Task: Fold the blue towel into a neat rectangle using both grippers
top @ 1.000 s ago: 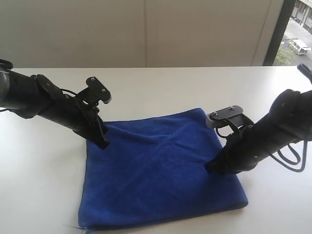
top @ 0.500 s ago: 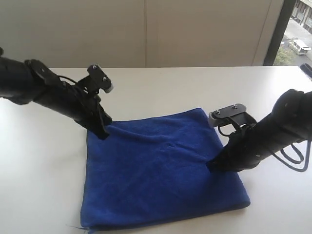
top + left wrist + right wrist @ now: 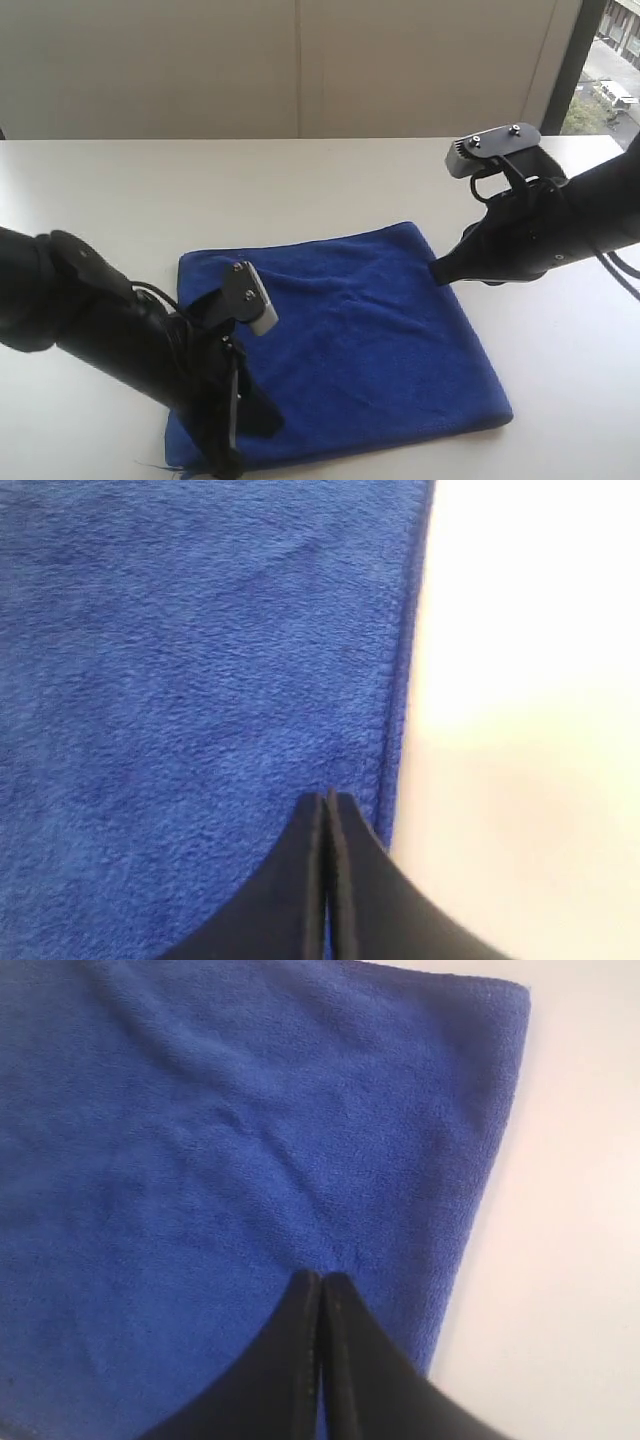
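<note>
Plainly, the white counter (image 3: 350,170) carries one thing: the blue towel (image 3: 360,350), lying flat near its front edge as a rough rectangle. Shallow creases run across the middle, and the far edge is a little wavy.

The left gripper (image 3: 240,435) reaches low over the towel's near left corner. In its wrist view the left gripper (image 3: 328,805) has its jaws pressed tight together with nothing between them, their tip just inside the hem. The right gripper (image 3: 440,270) hangs at the towel's far right corner. In its own view the right gripper (image 3: 321,1280) is likewise clenched and empty, its tip over the pile close to the edge. Whether either tip actually touches the cloth I cannot tell from these angles.

My reading is that this is the gap between grasps — the cloth is laid out and no edge is held. The arms sit at diagonally opposite corners, which suits pressing or smoothing better than lifting. A fold would call for the jaws to part, each to settle on a corner of one shared edge, pinch the hem, then carry it across together — level, so the edges meet squarely.
</note>
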